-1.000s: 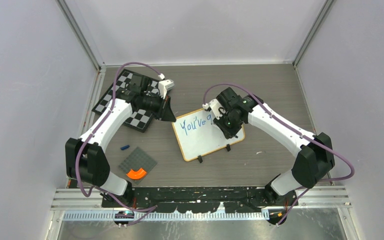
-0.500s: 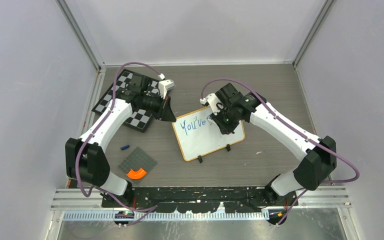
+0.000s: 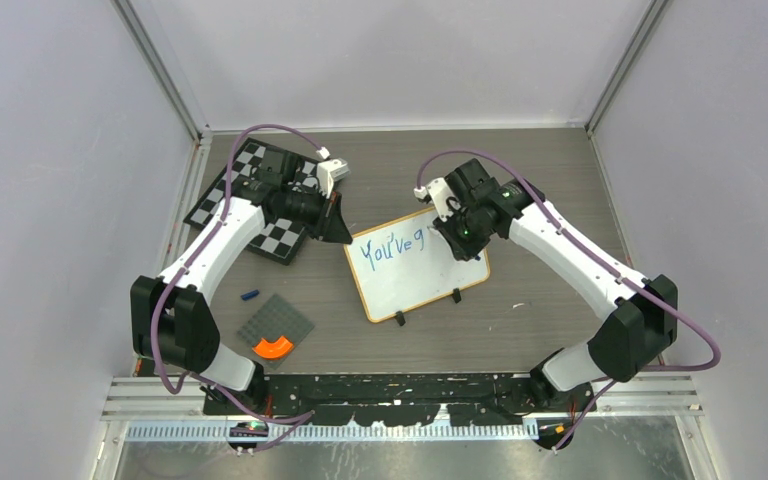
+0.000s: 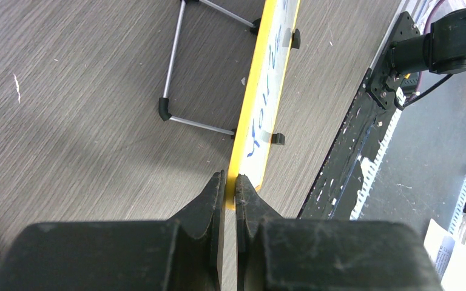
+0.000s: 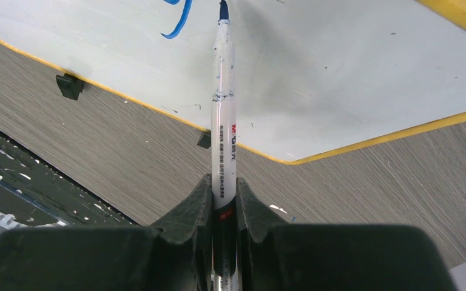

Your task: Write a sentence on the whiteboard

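Right hand [image 5: 223, 182]: fingers pinch a white marker [image 5: 223, 115] by the barrel. Its blue tip sits at the top edge of the wrist view, over the whiteboard [image 5: 340, 54]; contact unclear. Blue strokes beside the tip are cut off by the frame.

Left hand [image 4: 230, 180]: fingers pressed together on the board's yellow edge.

Overhead, the board sits mid-frame on the counter [image 3: 550, 170], reading "You've g". The right hand hides its upper-right corner. Chessboard [image 3: 285, 238], upper left, lies partly under the left arm.

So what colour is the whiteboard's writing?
Blue writing on the whiteboard; best in the top external view.
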Robot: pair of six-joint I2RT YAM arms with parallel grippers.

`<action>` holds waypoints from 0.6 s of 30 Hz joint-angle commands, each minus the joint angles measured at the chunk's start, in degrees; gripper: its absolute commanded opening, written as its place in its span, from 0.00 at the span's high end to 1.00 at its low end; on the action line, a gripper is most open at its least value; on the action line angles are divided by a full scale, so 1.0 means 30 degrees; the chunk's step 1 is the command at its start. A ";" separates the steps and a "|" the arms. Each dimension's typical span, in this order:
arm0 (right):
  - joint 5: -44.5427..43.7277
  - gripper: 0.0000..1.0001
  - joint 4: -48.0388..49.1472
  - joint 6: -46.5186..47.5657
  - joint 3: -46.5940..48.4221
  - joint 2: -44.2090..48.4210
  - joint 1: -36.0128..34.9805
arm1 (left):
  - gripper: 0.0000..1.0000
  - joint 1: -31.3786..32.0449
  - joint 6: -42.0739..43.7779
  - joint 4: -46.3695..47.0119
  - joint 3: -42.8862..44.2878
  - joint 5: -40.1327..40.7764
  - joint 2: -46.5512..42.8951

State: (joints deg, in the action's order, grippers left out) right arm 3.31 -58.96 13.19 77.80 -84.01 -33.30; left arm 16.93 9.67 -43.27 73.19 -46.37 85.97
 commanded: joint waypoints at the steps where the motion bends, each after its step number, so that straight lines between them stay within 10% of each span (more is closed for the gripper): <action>1: -0.0024 1.00 0.0337 0.0203 0.0096 -0.0048 -0.0051 | 1.00 0.0334 0.0182 0.0072 -0.0145 0.0311 0.0220; 18: 0.0455 1.00 0.0299 0.0379 -0.0631 -0.0240 -0.0063 | 1.00 0.0334 0.0206 0.0035 -0.0109 0.0340 0.0294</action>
State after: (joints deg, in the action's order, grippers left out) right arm 4.23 -58.76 13.47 77.17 -85.86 -33.30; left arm 16.97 9.67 -43.22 73.19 -46.28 85.97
